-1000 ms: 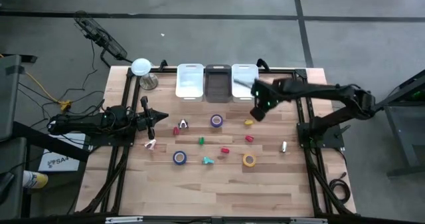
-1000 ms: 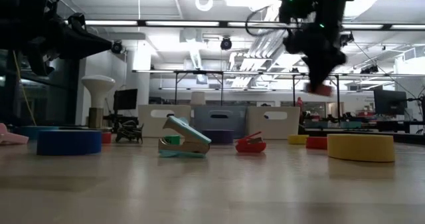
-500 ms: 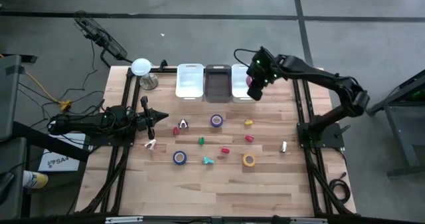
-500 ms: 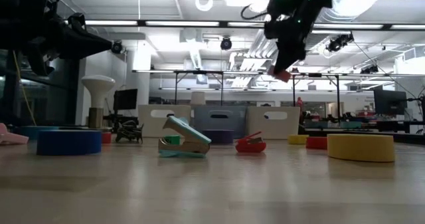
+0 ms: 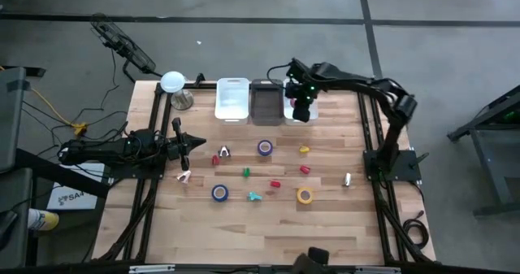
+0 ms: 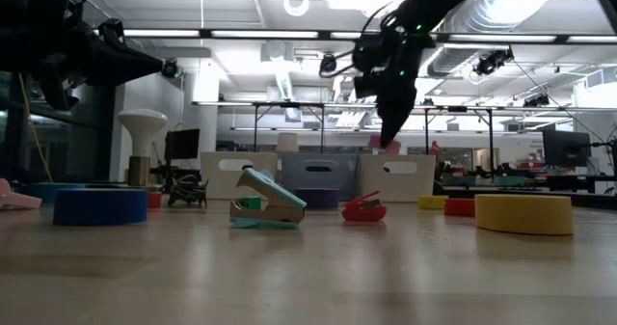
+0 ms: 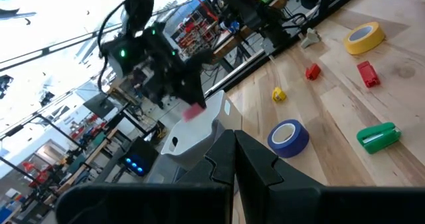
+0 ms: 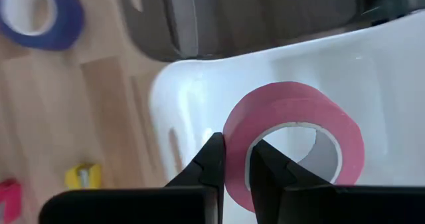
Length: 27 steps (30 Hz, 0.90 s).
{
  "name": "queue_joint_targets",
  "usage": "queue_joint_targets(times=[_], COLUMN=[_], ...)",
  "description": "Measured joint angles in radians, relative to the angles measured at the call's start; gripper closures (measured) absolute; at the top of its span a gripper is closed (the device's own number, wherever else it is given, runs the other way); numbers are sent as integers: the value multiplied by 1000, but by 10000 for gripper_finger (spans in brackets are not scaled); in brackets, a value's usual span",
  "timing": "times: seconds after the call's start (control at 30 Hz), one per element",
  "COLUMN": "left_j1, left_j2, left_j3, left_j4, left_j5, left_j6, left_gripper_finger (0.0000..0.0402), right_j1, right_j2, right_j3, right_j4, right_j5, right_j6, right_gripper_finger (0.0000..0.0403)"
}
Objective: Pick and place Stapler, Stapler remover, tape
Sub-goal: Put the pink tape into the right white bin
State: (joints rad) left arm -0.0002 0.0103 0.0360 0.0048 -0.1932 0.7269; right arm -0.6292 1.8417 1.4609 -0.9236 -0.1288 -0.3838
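A: Where has the right gripper gone?
B: It swung from the bench to over the right white bin, jaws pinching a pink tape roll.
A: And the left gripper?
B: Closed, empty.

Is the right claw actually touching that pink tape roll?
Touching: the right wrist view shows the right gripper fingers pinching the pink tape roll's wall.

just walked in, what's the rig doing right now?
The right gripper holds a pink tape roll by its wall, one finger inside the ring, over the white bin at the right end of the bin row. The left arm waits at the table's left edge, left gripper shut. Two blue tape rolls and a yellow roll lie on the table among small staplers and blocks.
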Motion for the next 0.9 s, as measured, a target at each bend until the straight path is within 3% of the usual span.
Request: queue_joint_targets(times=[0.4,0.7,0.9], left_j1=[0,0,0], left_j2=[0,0,0], left_j3=[0,0,0], left_j4=[-3,-4,-4], left_j5=[1,1,2], left_j6=[-3,-5,-19], left_gripper_finger=[398,398,398], right_j1=[0,-27,-40], right_j2=[213,240,240], right_j3=[129,129,129], right_j4=[-95,-89,-95], right_j5=[44,52,40], right_j6=[124,342,384], right_gripper_finger=[369,351,335])
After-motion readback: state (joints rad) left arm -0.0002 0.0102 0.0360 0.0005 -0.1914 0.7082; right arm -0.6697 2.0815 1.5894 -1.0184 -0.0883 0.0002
